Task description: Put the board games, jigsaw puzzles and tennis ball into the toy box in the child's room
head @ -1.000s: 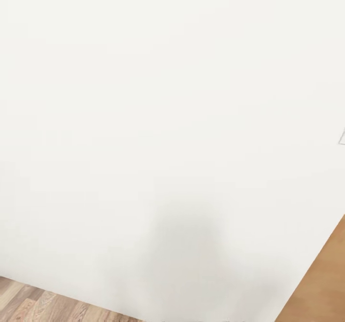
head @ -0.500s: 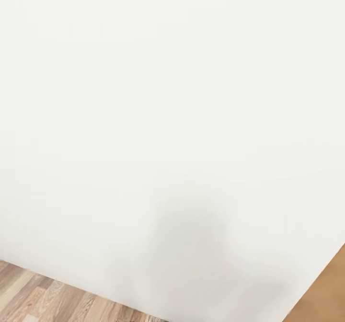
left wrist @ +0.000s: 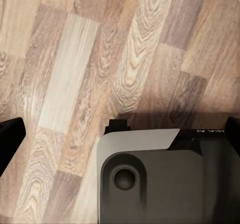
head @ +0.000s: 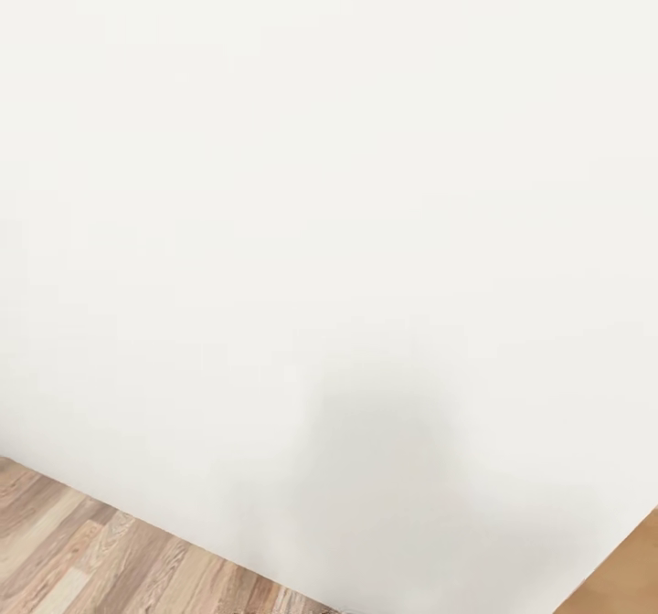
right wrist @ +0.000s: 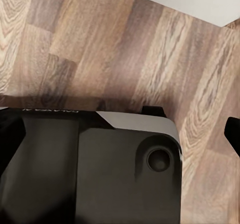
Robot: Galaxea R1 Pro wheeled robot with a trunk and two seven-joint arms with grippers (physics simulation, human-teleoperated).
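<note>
White wall (head: 329,185), wood-plank floor (head: 82,550).

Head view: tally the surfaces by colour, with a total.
White wall: 1
Wood-plank floor: 1
Orange-brown panel: 1
Total: 3

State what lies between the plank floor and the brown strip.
Bare white wall, faintly shadowed, in the head view.
</note>
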